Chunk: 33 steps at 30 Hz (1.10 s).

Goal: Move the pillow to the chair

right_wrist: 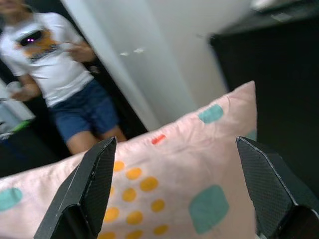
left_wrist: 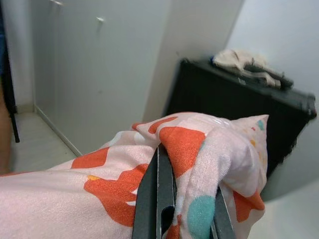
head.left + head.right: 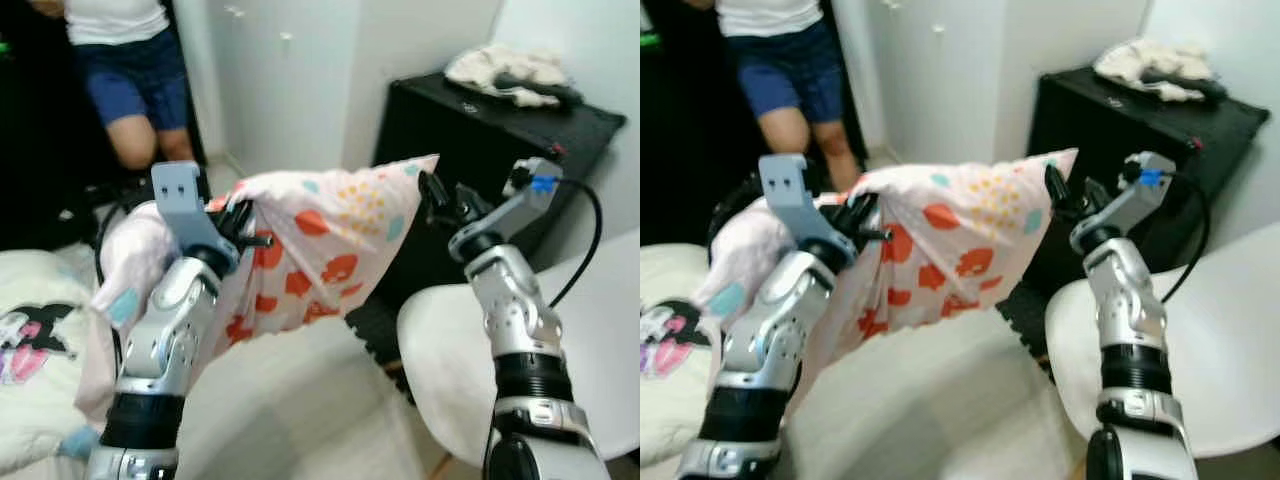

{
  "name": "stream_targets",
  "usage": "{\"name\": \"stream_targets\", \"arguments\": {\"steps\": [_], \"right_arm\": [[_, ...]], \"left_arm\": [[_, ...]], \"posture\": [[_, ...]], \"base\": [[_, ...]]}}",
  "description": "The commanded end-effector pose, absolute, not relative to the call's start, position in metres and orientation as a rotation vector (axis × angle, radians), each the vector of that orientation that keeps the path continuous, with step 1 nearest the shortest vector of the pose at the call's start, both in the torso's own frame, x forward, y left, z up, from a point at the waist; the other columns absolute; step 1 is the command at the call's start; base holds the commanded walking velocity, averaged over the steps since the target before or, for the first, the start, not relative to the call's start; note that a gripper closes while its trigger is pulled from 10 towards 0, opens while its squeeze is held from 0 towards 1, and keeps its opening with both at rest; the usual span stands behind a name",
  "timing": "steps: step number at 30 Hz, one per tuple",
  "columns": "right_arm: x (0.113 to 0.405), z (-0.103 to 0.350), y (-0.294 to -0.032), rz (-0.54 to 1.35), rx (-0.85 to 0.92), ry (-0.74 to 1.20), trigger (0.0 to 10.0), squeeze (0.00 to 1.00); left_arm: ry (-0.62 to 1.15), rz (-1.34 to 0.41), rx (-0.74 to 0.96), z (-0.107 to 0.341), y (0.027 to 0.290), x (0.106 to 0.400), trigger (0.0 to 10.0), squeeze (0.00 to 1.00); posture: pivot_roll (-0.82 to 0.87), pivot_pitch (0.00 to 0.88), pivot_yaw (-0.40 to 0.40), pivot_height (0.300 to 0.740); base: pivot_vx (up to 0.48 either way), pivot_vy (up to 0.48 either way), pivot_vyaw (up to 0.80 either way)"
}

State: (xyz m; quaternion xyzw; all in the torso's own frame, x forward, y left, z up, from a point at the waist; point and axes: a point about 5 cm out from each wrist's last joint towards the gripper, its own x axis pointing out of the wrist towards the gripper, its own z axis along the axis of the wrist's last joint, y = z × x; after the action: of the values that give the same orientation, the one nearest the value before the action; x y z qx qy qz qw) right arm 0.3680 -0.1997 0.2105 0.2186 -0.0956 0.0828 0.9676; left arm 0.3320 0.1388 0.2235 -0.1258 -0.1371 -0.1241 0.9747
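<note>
The pillow (image 3: 320,250) is pink with red, teal and yellow shapes, and it hangs in the air between my two arms. My left gripper (image 3: 245,225) is shut on a bunch of its fabric near the middle of its top edge; in the left wrist view the cloth is pinched between the black fingers (image 2: 158,199). At the pillow's upper right corner my right gripper (image 3: 432,195) stands open, and the pillow (image 1: 174,179) lies just beyond its wide-spread fingers (image 1: 87,191). The white chair (image 3: 445,345) has a round seat at the lower right, below my right arm.
A black cabinet (image 3: 480,130) with a heap of cloth (image 3: 505,72) on top stands behind the pillow. A person (image 3: 130,60) in blue shorts stands at the back left. White bedding (image 3: 30,340) lies at the lower left, and a black mat (image 3: 372,330) is beside the chair.
</note>
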Motion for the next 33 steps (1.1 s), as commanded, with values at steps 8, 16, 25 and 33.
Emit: {"name": "stream_targets", "arguments": {"steps": [8,16,25,33], "right_arm": [[0.366,0.198,-0.200,0.132,0.440,-0.165,10.0,0.00],[0.367,0.196,-0.200,0.116,0.436,-0.163,10.0,0.00],[0.368,0.196,-0.200,0.098,0.430,-0.161,10.0,0.00],[0.367,0.195,-0.200,0.084,0.434,-0.162,10.0,0.00]], "left_arm": [[-0.386,-0.237,-0.173,0.242,0.137,0.333,10.0,0.00],[-0.379,-0.265,-0.059,0.237,0.125,0.333,10.0,0.00],[-0.355,-0.257,0.008,0.231,0.116,0.334,10.0,0.00],[-0.356,-0.239,0.001,0.232,0.120,0.335,10.0,0.00]], "posture": [[0.00,0.050,0.035,0.718],[0.01,0.050,0.036,0.718],[0.01,0.055,0.038,0.718],[0.01,0.064,0.039,0.718]], "base": [[0.000,0.000,-0.80],[0.000,0.000,-0.80],[0.000,0.000,-0.80],[0.000,0.000,-0.80]]}}
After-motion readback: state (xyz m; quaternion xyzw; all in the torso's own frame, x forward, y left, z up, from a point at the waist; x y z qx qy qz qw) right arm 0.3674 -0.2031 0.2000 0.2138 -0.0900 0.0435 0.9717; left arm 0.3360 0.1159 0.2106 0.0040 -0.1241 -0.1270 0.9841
